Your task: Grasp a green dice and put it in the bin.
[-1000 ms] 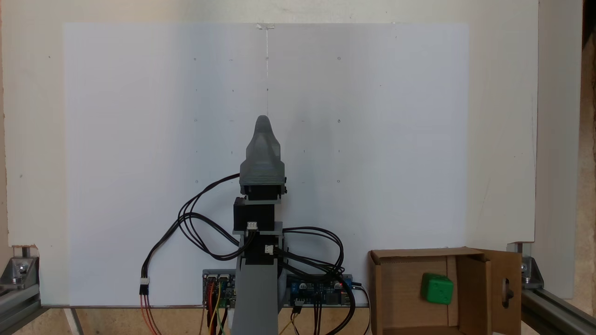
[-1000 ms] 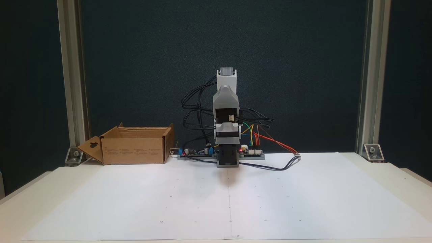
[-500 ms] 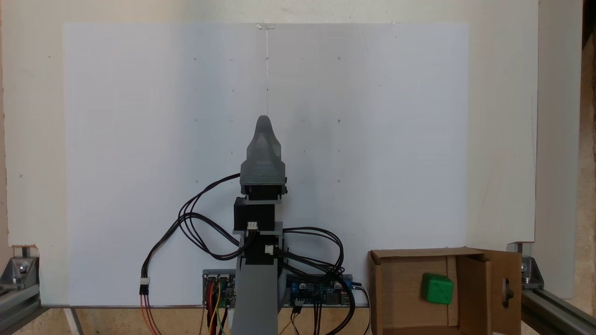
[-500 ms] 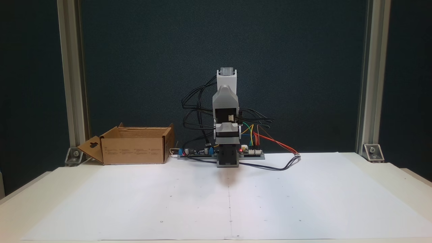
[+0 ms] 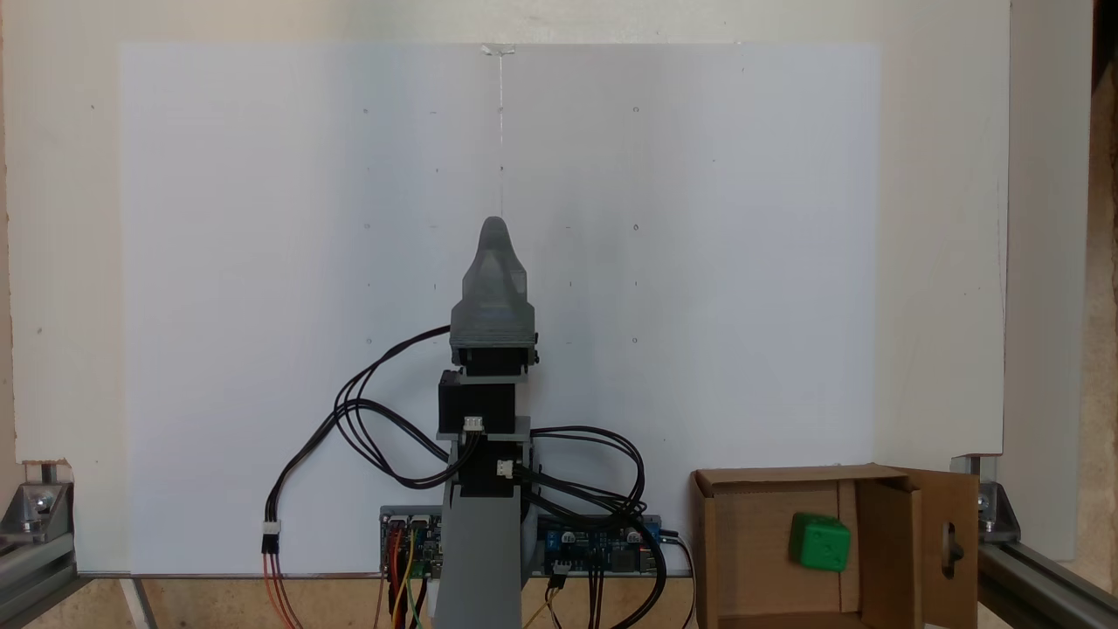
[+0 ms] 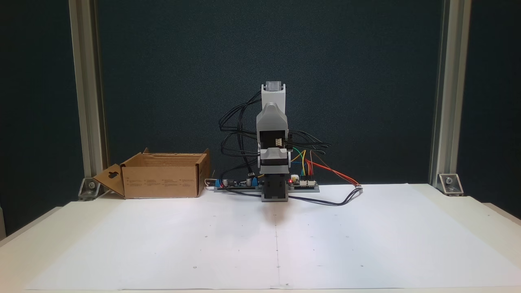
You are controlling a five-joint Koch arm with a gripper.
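Observation:
The green dice [image 5: 819, 542] lies on the floor of the bin [image 5: 730, 542], a brown cardboard box with open flaps, one flap [image 5: 950, 549] with a keyhole cutout. In the other fixed view the bin [image 6: 158, 181] stands at the left and its wall hides the dice. My gripper [image 5: 494, 229] is folded over the arm's base in the middle, well left of the bin, pointing out over the white sheet. Only one grey tip shows, so whether it is open or shut is not visible. Nothing is seen in it.
A white paper sheet [image 5: 699, 262] with small dot marks covers the table. Controller boards [image 6: 303, 185] and looping cables [image 5: 367, 419] sit by the arm's base [image 6: 273, 191]. Aluminium frame posts [image 6: 443, 101] stand at the table's corners.

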